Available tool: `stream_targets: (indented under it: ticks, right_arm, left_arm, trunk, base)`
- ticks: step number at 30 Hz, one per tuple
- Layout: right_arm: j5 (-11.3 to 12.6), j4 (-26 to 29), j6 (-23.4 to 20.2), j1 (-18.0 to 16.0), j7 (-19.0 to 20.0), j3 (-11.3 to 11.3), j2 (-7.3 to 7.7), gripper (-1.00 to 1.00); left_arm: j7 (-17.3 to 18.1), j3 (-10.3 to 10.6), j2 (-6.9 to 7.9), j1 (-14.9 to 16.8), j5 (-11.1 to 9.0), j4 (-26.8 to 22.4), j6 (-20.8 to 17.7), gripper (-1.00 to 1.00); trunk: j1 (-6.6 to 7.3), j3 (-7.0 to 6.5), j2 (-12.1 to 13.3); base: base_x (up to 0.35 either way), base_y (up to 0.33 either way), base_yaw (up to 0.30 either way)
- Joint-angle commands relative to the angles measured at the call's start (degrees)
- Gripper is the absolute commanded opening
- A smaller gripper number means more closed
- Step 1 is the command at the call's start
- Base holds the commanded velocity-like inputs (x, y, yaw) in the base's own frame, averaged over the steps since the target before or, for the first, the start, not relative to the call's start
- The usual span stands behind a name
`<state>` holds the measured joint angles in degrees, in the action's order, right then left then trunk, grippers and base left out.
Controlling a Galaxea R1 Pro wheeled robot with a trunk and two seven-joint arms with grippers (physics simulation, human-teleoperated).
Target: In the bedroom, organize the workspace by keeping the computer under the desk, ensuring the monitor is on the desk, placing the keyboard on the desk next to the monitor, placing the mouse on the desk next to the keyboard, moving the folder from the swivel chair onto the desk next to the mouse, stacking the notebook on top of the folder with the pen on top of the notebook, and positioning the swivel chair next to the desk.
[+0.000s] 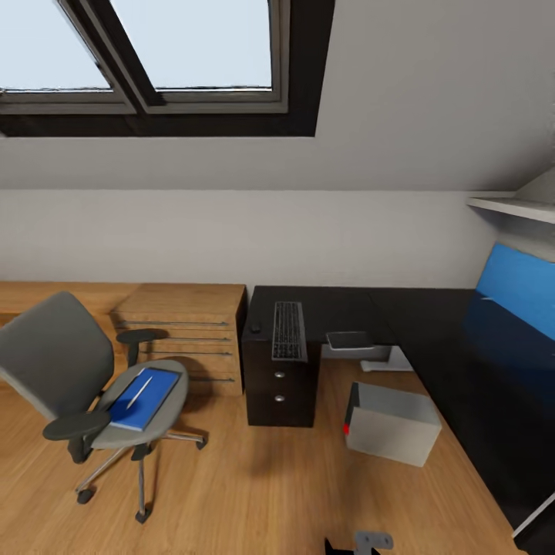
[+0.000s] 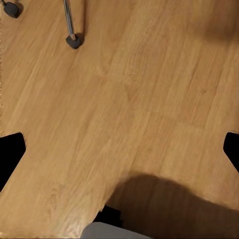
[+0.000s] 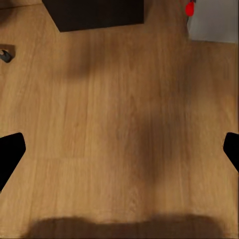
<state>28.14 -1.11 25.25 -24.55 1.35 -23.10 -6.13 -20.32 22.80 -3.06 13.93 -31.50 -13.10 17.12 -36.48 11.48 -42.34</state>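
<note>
Blue folder lies on the swivel chair seat at our eight o'clock, a pen on it. The keyboard rests atop the black drawer cabinet at twelve; the computer stands on the floor beside the counter at two. We see both sets of jaws spread wide over bare floorboards.

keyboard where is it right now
In the head view the keyboard lies on top of the black drawer cabinet, left of the desk and right of the swivel chair.
</note>
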Motion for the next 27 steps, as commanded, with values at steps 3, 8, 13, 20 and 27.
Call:
stream_targets:
  ticks: [3, 8, 13, 20, 27]
  right_arm:
    - [0.6, -0.1, 0.2, -0.1, 0.1, -0.5, -0.02, 1.00]
    - [0.6, -0.1, 0.2, -0.1, 0.1, -0.5, -0.05, 1.00]
    - [0.6, -0.1, 0.2, -0.1, 0.1, -0.5, -0.10, 1.00]
    - [0.6, -0.1, 0.2, -0.1, 0.1, -0.5, -0.11, 1.00]
    - [0.6, -0.1, 0.2, 0.0, 0.1, -0.5, -0.11, 1.00]
  left_arm:
    - [-0.3, 0.5, 0.02, 0.0, -0.4, 0.0, 0.2, 1.00]
    - [-0.3, 0.5, 0.01, 0.0, -0.4, 0.0, 0.2, 1.00]
    - [-0.3, 0.5, 0.05, 0.0, -0.4, 0.0, 0.2, 1.00]
    - [-0.3, 0.5, 0.05, 0.0, -0.4, 0.0, 0.2, 1.00]
    - [-0.3, 0.4, 0.07, 0.0, -0.4, 0.1, 0.1, 1.00]
  trunk:
    - [0.69, -0.46, 1.1]
    - [1.79, -1.36, 3.2]
    - [2.89, -2.25, 5.2]
    - [4.42, -3.51, 8.0]
    - [5.96, -4.77, 10.8]
  base:
    - [-0.334, -0.020, 0.000]
    - [-0.336, -0.007, 0.000]
    - [-0.336, -0.002, 0.000]
    - [-0.336, 0.000, 0.000]
    - [-0.336, 0.000, 0.000]
